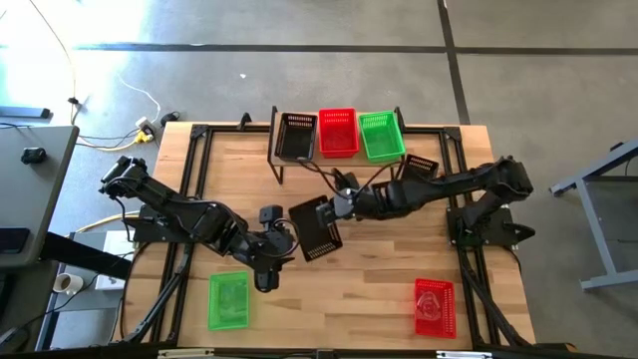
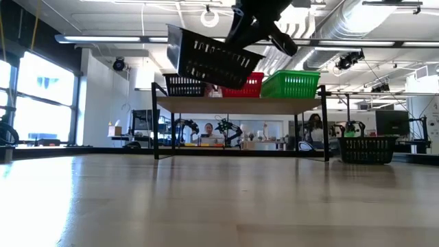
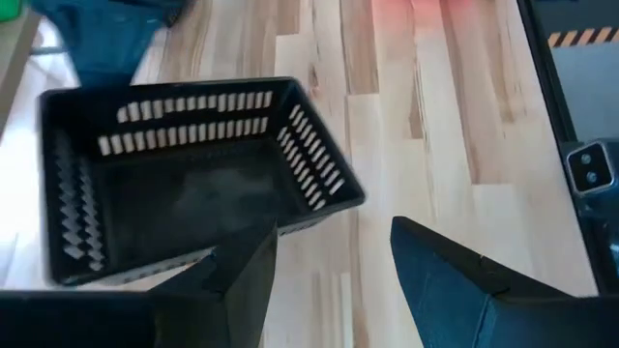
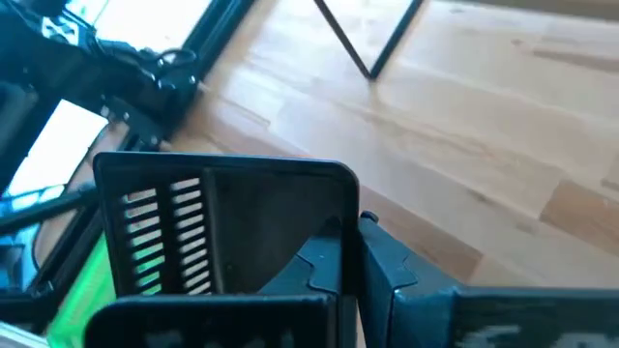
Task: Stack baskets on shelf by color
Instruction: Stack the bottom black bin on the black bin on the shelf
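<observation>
Right gripper (image 1: 339, 207) is clamped on the rim of a black basket (image 1: 316, 228), holding it tilted in the air above mid-table; in the low view the same basket (image 2: 209, 59) hangs higher than the shelf top. Left gripper (image 1: 267, 276) sits just beside it toward the front edge, fingers (image 3: 242, 280) spread and holding nothing. The shelf (image 1: 282, 165) stands at the back of the table carrying three baskets in a row: black shelf basket (image 1: 296, 136), red shelf basket (image 1: 338, 132), green shelf basket (image 1: 381, 136). Another black basket (image 1: 420, 166) rests on the table under the right arm, near the shelf's right end. Green front basket (image 1: 228, 299) lies front-left, red front basket (image 1: 434, 306) front-right, well apart.
</observation>
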